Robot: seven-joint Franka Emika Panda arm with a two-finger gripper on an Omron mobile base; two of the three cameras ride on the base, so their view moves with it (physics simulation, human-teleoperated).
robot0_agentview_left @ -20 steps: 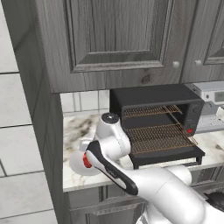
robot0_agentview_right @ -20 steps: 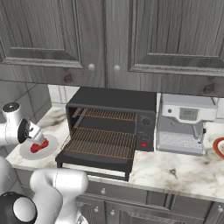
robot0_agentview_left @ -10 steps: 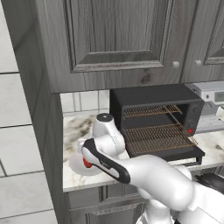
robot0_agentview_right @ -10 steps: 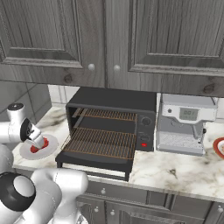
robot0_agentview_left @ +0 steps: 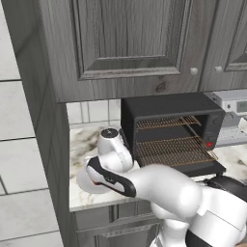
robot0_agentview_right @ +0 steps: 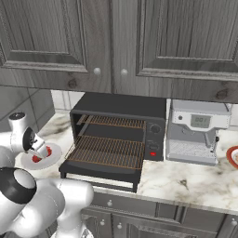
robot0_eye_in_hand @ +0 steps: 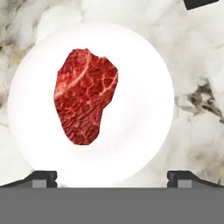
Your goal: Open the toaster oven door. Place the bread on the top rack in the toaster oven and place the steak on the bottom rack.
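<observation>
The steak (robot0_eye_in_hand: 85,103) is a red marbled chunk lying on a round white plate (robot0_eye_in_hand: 144,113) on the marble counter. My gripper (robot0_eye_in_hand: 113,177) hangs open straight above the plate, its two fingertips (robot0_eye_in_hand: 43,177) wide apart and the steak ahead of the gap, untouched. From the right base view the gripper (robot0_agentview_right: 41,149) points down at the steak (robot0_agentview_right: 42,157), left of the toaster oven (robot0_agentview_right: 121,109). The toaster oven door (robot0_agentview_right: 100,173) lies open and flat. The top rack (robot0_agentview_right: 116,122) and bottom rack (robot0_agentview_right: 109,151) are both bare. The bread is out of view.
A silver-white coffee machine (robot0_agentview_right: 197,132) stands right of the oven, with the edge of a red plate (robot0_agentview_right: 232,155) beyond it. Grey cabinets (robot0_agentview_right: 116,42) hang low over the counter. A tall panel (robot0_agentview_left: 46,144) closes off the counter's left end beside the white plate (robot0_agentview_left: 87,182).
The arm's lower links have swung forward and fill more of both base views. The hand has stayed over the steak plate, jaws still open.
</observation>
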